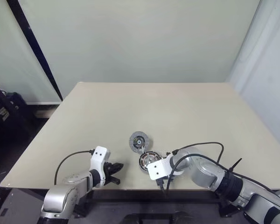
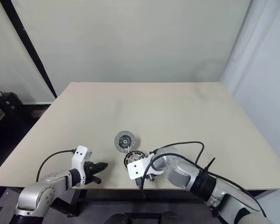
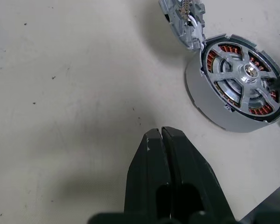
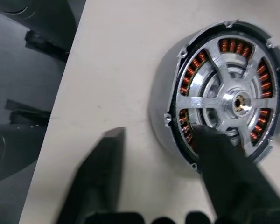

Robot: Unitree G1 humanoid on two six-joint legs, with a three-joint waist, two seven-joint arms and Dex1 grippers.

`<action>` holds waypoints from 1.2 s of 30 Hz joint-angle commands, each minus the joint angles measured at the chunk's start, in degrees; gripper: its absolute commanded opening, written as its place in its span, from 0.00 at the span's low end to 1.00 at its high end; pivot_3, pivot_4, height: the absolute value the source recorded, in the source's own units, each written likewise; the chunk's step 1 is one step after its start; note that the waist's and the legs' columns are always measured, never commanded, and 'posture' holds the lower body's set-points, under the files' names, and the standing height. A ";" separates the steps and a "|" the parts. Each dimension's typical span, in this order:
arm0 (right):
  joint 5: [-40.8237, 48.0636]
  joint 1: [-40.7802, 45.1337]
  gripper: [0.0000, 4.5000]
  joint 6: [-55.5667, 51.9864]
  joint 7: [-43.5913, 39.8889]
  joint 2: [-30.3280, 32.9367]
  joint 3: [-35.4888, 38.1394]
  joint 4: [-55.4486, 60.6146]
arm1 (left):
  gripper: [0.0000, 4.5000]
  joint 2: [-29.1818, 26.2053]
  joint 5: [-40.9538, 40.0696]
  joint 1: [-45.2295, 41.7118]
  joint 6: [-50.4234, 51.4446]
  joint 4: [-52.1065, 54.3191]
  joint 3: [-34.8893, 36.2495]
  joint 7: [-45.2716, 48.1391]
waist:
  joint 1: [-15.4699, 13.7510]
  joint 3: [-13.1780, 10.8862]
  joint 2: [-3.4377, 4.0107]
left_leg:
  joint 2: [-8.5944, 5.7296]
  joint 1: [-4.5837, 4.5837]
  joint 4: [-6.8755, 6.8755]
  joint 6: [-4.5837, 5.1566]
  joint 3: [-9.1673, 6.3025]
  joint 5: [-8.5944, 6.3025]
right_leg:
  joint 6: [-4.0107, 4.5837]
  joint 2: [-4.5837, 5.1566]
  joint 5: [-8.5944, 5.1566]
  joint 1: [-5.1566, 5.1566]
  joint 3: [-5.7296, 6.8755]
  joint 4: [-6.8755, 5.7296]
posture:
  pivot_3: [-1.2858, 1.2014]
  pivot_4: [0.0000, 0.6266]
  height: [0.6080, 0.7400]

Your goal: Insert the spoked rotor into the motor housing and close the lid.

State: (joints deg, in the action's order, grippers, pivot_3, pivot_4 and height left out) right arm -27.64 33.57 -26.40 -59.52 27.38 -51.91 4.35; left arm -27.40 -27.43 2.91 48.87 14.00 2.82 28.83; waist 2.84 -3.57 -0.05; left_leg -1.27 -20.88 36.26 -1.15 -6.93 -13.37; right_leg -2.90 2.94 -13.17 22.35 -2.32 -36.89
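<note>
The thin silver metal spoked rotor [image 4: 228,100] sits inside the motor housing [image 4: 177,100], a thick round puck with a grey outer wall and a ring of copper-orange windings showing between the spokes. A small brass-coloured hub marks the rotor's centre. The housing rests flat on the pale beige surface [image 1: 154,107], near its front edge and a little right of the middle.

The right claw [image 4: 175,154] is spread around the near side of the housing: one black finger [image 4: 226,168] lies over the rim and the rotor's face, while the other finger stands outside on the bare surface, apart from the housing wall. It is not pinching anything that can be made out.

Just beyond the housing, toward the far side and slightly to the left, the lid [image 1: 140,141] lies on the surface, a flat round grey disc with a dark inner face and a small central hub turned upward. It is close beside the housing; whether the two touch cannot be told.

The left claw [image 3: 161,135] hovers low over the front edge of the surface, to the left of the housing and well apart from it, its two black fingers pressed together with nothing between them.

The surface is a broad rectangular top. Behind it hangs a plain pale backdrop, crossed at the left by a dark slanting bar [image 1: 35,46]. Dark equipment [image 1: 4,109] stands on the floor at the far left.
</note>
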 commanded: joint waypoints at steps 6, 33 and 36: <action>2.24 -2.57 0.02 -3.86 -1.43 -3.89 5.10 1.52 | 0.00 -0.60 0.98 -0.10 -1.52 0.99 -0.40 0.45 | 0.02 0.06 -0.09 | 0.03 0.06 -0.03 -0.01 -0.02 0.01 | 0.01 -0.03 -0.01 -0.03 0.01 -0.04 | 0.52 0.00 1.00; 17.03 -6.68 0.30 -24.61 13.83 -18.82 14.72 2.34 | 0.00 1.90 3.48 -0.66 -4.42 -1.24 -0.34 -1.26 | 0.02 0.03 -0.04 | -0.04 0.05 -0.12 -0.17 -0.02 0.05 | 0.02 0.02 -0.01 0.05 0.00 -0.09 | 0.52 0.00 1.00; 17.26 -5.44 0.53 -24.12 12.58 -16.60 12.35 5.49 | 0.00 1.89 3.58 -0.55 -4.45 -1.26 -0.21 -1.30 | 0.05 0.02 -0.04 | -0.01 0.04 -0.14 -0.16 -0.01 0.06 | 0.03 0.01 -0.01 0.08 -0.01 -0.08 | 0.52 0.00 1.00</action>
State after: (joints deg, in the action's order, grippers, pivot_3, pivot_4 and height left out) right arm -10.85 26.24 -51.65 -46.22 10.82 -38.95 5.77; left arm -25.41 -24.02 2.77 45.52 11.91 1.51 27.67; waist 2.89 -3.55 -0.08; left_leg -1.26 -20.84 36.11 -1.31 -6.94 -13.31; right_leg -2.87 2.94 -13.18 22.44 -2.32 -36.98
